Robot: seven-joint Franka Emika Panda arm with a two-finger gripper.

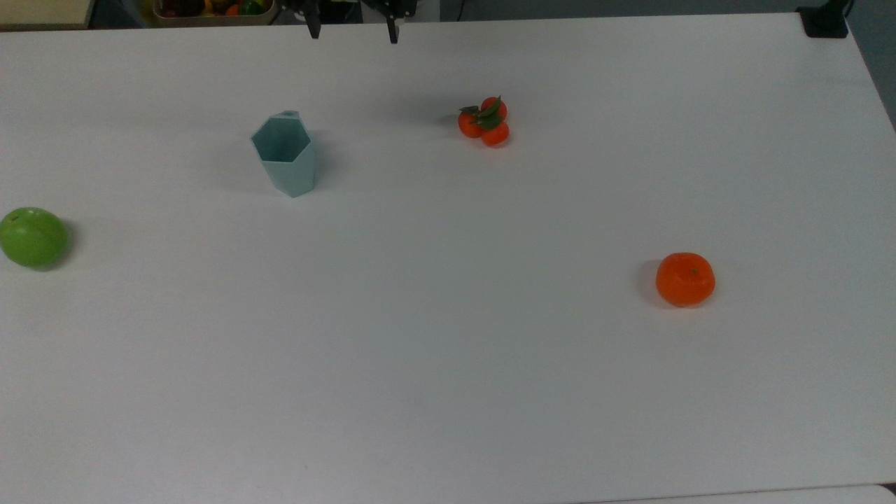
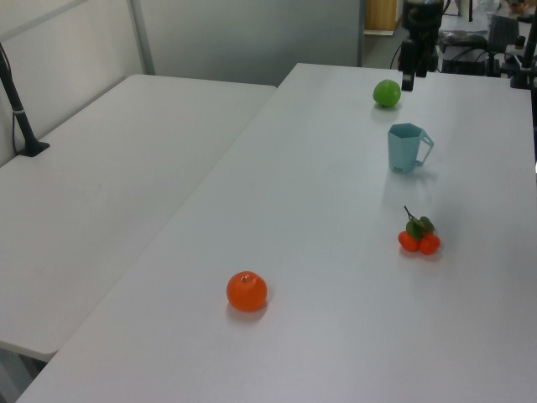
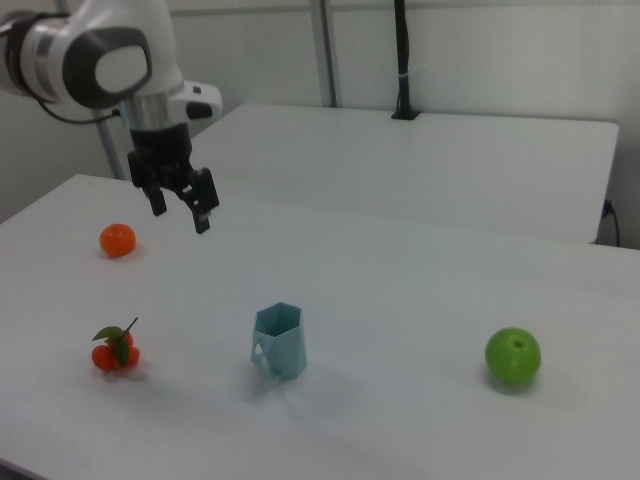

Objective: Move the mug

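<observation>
Mug (image 1: pixel 283 155) is standing upright on the table (image 1: pixel 448 350), near its far edge in the top view, handle tab pointing at that edge. Your gripper (image 3: pixel 181 206) is hanging high above the table with fingers spread and holding nothing, well apart from the mug. Looks like it's free-standing, so the move seems done. Green apple (image 1: pixel 32 236), orange (image 1: pixel 685 278) and tangerine bunch (image 1: pixel 484 121) are sitting well apart from it.
</observation>
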